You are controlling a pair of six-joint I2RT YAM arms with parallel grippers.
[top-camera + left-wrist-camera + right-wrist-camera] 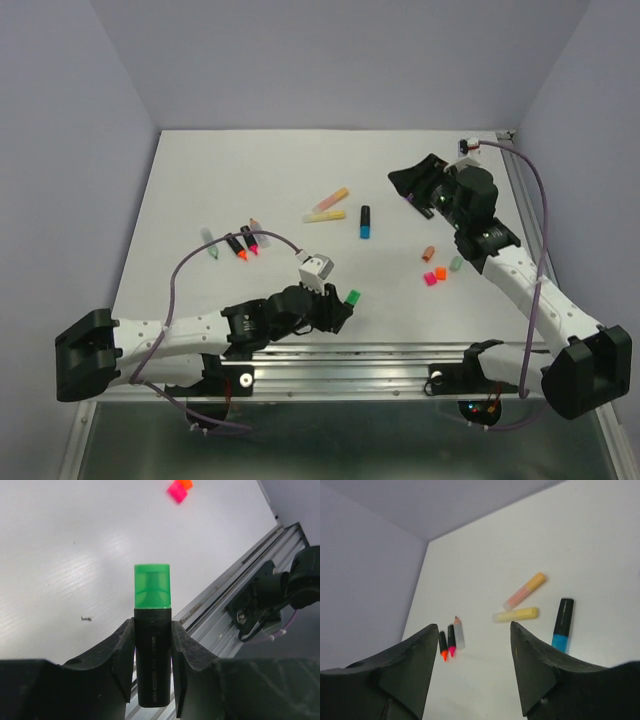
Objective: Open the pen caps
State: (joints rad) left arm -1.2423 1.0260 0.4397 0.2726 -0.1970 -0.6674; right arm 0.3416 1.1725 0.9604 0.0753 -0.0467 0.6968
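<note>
Top external view: at six o'clock on the table (250, 170), the left gripper (152, 630) clamped a black marker barrel (152, 665), its green cap (152, 586) still on. The right gripper (472, 626), at two o'clock, stood wide and empty; it should pinch that cap and pull along the barrel. At four o'clock lay loose caps (436, 272), near its path.

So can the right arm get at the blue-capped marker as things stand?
Probably yes: the right gripper is open and empty, and the blue-capped marker lies alone on bare table just ahead of it.
</note>
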